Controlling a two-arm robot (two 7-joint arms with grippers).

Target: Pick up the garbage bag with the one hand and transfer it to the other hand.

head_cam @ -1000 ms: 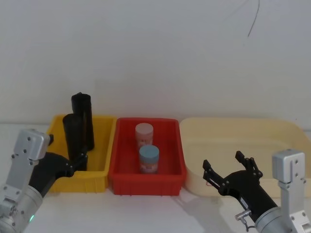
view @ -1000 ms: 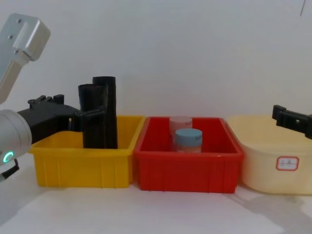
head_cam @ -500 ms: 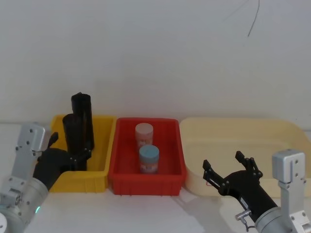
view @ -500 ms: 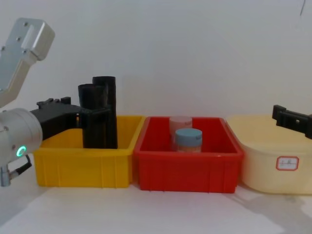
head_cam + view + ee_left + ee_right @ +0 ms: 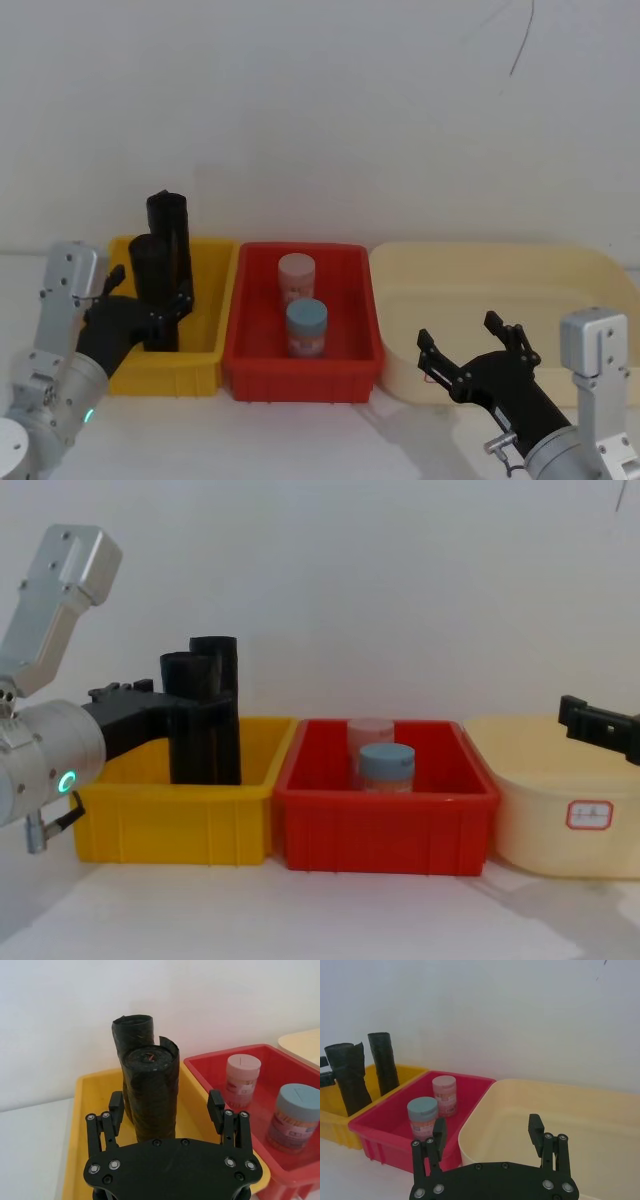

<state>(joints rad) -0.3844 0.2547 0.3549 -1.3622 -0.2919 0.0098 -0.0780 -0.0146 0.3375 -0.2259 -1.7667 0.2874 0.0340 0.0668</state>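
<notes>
The garbage bag (image 5: 150,1092) is a thick black roll standing upright at the near end of the yellow bin (image 5: 80,1125). It also shows in the head view (image 5: 150,275) and the chest view (image 5: 188,730). A slimmer black roll (image 5: 131,1030) stands just behind it. My left gripper (image 5: 166,1105), with a green ring on its wrist, is open, one finger on each side of the garbage bag's upper half. I also see it from the head (image 5: 148,305) and the chest (image 5: 190,708). My right gripper (image 5: 470,350) hangs open at the cream tub's near rim.
A red bin (image 5: 300,375) in the middle holds a pink-lidded jar (image 5: 296,272) and a blue-lidded jar (image 5: 306,325). A large cream tub (image 5: 500,270) sits at the right. A white wall stands close behind the bins.
My left arm has swung forward and inward, bringing its open fingers around the front black roll. The right arm and both rolls have not moved.
</notes>
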